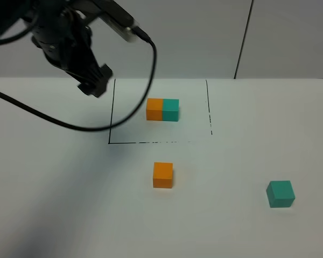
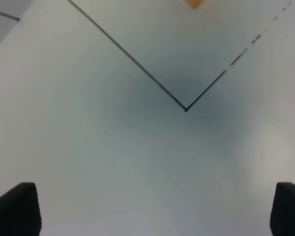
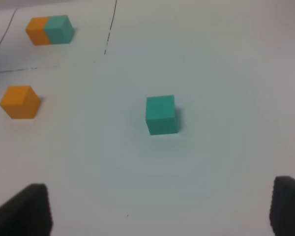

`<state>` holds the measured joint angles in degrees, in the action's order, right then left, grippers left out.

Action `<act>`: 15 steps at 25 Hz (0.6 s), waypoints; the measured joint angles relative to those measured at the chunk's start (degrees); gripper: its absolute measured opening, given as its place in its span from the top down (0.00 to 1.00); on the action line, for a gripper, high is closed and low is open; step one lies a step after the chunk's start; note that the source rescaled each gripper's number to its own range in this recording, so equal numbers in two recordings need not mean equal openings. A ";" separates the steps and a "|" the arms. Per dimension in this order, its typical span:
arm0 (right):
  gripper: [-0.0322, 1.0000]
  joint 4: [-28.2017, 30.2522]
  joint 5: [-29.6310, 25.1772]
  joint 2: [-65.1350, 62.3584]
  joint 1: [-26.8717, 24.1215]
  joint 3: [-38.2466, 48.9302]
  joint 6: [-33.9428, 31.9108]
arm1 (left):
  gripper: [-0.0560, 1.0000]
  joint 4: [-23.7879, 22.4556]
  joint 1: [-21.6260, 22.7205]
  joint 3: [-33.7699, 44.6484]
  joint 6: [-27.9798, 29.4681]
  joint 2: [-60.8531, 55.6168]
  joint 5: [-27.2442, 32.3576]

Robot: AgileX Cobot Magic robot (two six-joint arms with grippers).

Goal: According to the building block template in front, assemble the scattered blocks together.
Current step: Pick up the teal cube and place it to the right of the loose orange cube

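Observation:
The building block template [image 1: 162, 109], an orange-and-teal bar, lies inside a black outlined square [image 1: 110, 143]. Of the scattered blocks, the orange cube [image 1: 163, 175] sits just in front of the square and the teal cube [image 1: 280, 193] lies far right. My left gripper [image 1: 94, 85] hangs above the square's left side, open and empty [image 2: 152, 211], over the outline's corner [image 2: 186, 109]. The right wrist view shows my right gripper [image 3: 157, 211] open and empty, short of the teal cube [image 3: 161, 114], with the orange cube [image 3: 19, 102] and template [image 3: 49, 29] beyond. It is outside the high view.
The white table [image 1: 70, 204] carries only the blocks and the drawn square. A black cable [image 1: 70, 126] from the left arm loops low over the square's left edge. A wall seam [image 1: 242, 43] rises behind the table.

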<state>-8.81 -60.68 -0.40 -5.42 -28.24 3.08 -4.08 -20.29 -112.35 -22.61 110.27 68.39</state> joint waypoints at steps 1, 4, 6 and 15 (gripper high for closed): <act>0.22 0.00 0.00 0.00 0.00 0.00 0.00 | 0.04 1.70 2.70 0.00 0.72 -0.96 0.00; 0.22 0.00 0.00 0.00 0.00 0.00 0.00 | 0.04 6.02 9.45 0.52 3.13 -2.78 0.05; 0.22 0.00 0.00 0.00 0.00 0.00 0.00 | 0.05 8.20 13.32 2.41 4.74 -4.52 0.05; 0.22 0.00 0.00 0.00 0.00 0.00 0.00 | 0.08 9.03 21.90 27.40 5.91 -23.39 -6.99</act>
<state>-8.81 -60.68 -0.40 -5.42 -28.24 3.08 4.95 1.61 -84.95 -16.69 86.88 61.40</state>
